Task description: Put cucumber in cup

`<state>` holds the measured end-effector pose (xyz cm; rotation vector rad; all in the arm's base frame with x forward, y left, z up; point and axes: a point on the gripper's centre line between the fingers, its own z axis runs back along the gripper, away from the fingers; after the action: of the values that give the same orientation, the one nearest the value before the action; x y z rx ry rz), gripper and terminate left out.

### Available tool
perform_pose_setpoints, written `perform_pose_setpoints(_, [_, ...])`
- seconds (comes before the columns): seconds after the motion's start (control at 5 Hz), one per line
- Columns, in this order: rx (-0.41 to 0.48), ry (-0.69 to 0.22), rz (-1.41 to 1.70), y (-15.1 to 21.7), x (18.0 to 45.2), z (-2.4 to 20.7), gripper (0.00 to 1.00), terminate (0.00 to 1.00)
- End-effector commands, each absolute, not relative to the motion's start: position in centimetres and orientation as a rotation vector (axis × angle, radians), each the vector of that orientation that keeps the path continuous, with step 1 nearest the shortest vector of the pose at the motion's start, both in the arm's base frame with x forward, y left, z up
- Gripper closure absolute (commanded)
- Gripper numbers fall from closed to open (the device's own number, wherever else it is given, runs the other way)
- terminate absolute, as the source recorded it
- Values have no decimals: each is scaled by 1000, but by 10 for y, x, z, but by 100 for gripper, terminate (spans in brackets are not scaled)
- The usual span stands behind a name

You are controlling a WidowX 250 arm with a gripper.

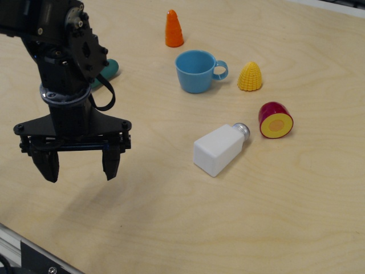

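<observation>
The teal-green cucumber [109, 68] lies on the wooden table at the left, mostly hidden behind my arm; only one rounded end shows. The light blue cup [195, 71] stands upright to its right, handle pointing right, and looks empty. My black gripper [80, 166] hangs above the table in the front left, nearer the camera than the cucumber. Its two fingers are spread wide apart and hold nothing.
An orange carrot toy [173, 29] stands behind the cup. A yellow corn toy [250, 77] sits right of the cup. A white salt shaker [220, 149] lies on its side in the middle. A red-and-yellow halved fruit toy [275, 120] is at the right. The table's front edge [34, 246] runs at lower left.
</observation>
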<state>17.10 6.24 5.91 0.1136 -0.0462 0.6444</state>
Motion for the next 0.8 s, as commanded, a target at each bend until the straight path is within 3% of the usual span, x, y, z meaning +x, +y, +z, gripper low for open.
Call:
perform_pose_setpoints(0.0, [114, -46, 644, 62, 171, 59, 0, 0])
perform_pose_setpoints(0.6, [60, -146, 536, 111, 260, 71, 0, 0])
